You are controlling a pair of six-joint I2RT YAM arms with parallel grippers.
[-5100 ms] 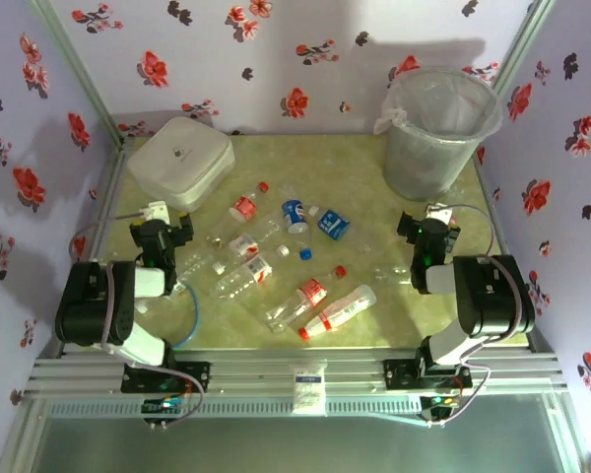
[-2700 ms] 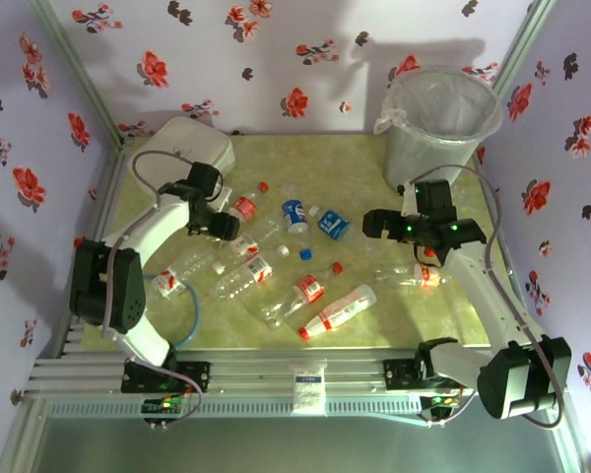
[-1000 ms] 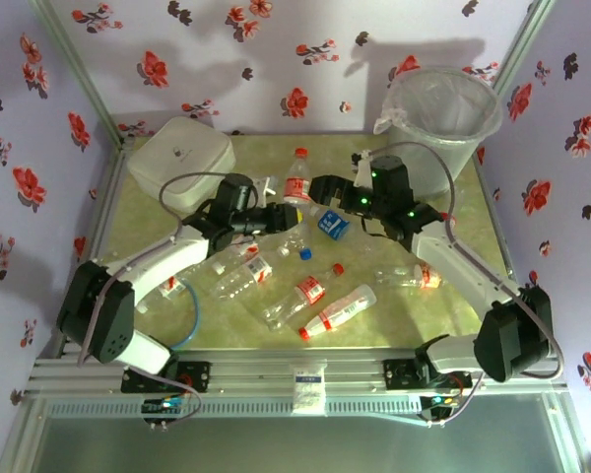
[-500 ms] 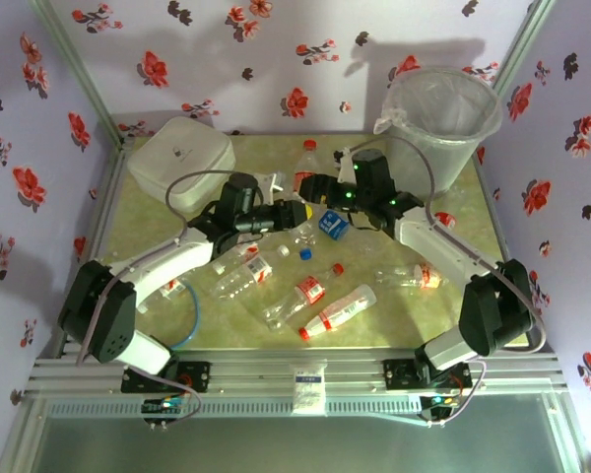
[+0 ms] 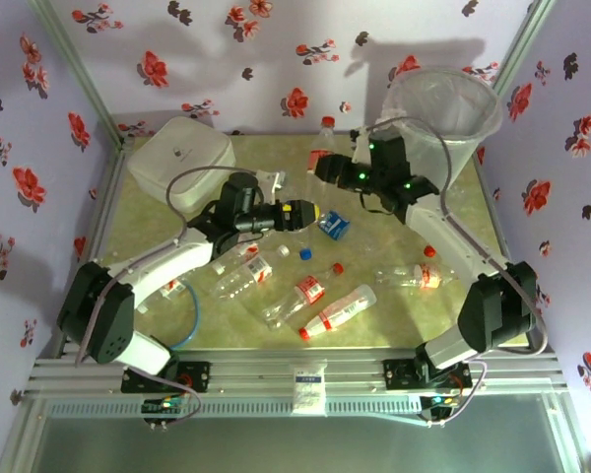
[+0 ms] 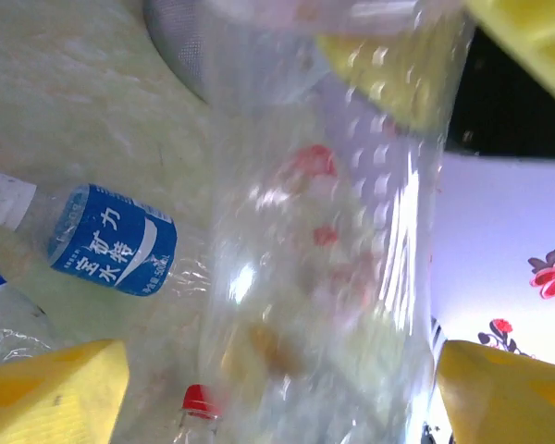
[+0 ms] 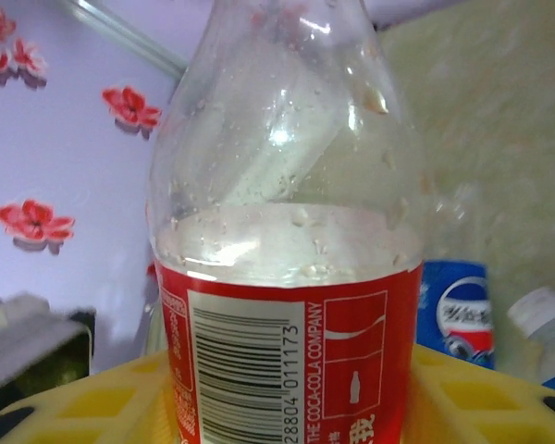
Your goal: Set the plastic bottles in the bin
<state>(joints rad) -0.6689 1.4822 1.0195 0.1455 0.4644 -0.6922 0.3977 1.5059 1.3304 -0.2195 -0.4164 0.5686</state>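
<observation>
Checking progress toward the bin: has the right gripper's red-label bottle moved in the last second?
Yes: the Coca-Cola bottle moved back and right, nearer the bin.

Bottles (image 5: 340,307) cluttered the table (image 5: 384,325) from 9 o'clock through the middle to 3. The box (image 5: 182,163) blocked 10 o'clock, the bin (image 5: 465,148) 1. The right arm (image 5: 443,232) crossed in front of the bin. At 12 the right gripper (image 5: 323,166) and its upright bottle (image 5: 324,143) filled the gap between box and bin; the left gripper (image 5: 305,213), open and empty, barred the centre. Bare table ran along 6.
</observation>
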